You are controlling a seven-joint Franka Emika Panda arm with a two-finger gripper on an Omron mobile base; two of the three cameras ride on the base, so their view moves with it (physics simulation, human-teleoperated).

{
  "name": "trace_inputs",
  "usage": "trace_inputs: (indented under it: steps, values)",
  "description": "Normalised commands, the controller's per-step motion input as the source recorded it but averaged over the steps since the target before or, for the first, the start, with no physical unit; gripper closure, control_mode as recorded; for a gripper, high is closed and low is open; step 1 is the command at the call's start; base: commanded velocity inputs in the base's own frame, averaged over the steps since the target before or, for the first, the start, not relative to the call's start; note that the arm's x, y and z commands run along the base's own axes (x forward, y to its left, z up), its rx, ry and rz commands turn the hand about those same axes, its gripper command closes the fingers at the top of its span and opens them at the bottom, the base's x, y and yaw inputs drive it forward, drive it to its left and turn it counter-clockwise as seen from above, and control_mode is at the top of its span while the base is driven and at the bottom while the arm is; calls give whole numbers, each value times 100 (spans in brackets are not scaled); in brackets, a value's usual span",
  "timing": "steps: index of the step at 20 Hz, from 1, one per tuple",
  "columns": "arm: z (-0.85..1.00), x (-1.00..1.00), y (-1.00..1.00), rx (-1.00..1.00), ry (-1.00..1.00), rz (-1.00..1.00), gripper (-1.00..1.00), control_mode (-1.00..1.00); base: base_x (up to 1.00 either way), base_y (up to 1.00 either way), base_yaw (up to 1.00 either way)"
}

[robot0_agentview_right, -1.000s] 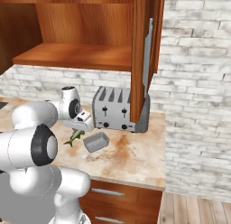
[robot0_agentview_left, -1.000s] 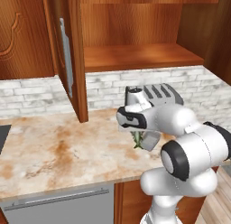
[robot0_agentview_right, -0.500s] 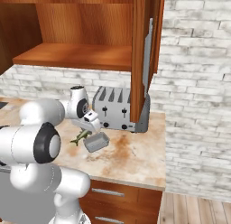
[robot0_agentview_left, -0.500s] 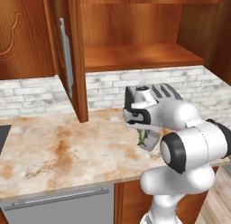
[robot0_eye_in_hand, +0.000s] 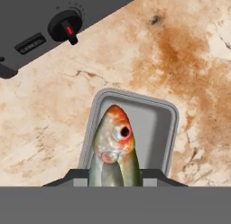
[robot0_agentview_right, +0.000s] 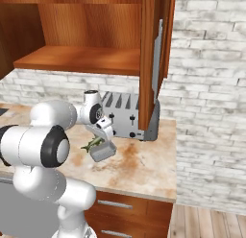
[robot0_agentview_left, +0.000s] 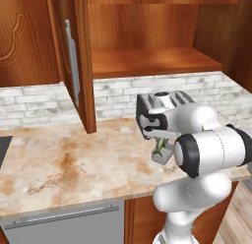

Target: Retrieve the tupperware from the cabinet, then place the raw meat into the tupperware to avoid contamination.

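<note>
My gripper point(robot0_eye_in_hand: 115, 177) is shut on the raw meat point(robot0_eye_in_hand: 113, 144), a small grey-green fish with a pinkish head that lies head-forward between the fingers. Directly under it on the marble counter lies the tupperware point(robot0_eye_in_hand: 158, 123), a shallow grey rectangular tray with nothing in it. From the right base view the gripper point(robot0_agentview_right: 102, 135) holds the raw meat point(robot0_agentview_right: 91, 145) just above the tupperware point(robot0_agentview_right: 104, 151). In the left base view the raw meat point(robot0_agentview_left: 161, 148) shows as a green sliver below the gripper point(robot0_agentview_left: 158, 141). The cabinet point(robot0_agentview_left: 147, 66) stands open, its shelf bare.
A silver toaster point(robot0_agentview_right: 127, 118) stands right behind the tupperware, and its dark front with a knob point(robot0_eye_in_hand: 65, 29) is close to the tray. The open cabinet door point(robot0_agentview_right: 154, 64) hangs over the toaster. Another open door point(robot0_agentview_left: 74, 66) juts out at the left. A grey appliance front point(robot0_agentview_left: 64, 223) sits below the counter.
The arm has carried the raw meat to the right, from beside the tupperware to over it. The tupperware has stayed in place.
</note>
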Motion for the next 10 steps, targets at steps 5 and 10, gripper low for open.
trace_inputs:
  steps: [5, 10]
  values:
    - [-4, 7, -12, 0, 0, -7, 100, -100, 0, 0, 0]
    - [-21, 1, -5, -1, 0, -4, 100, -100, 0, 0, 0]
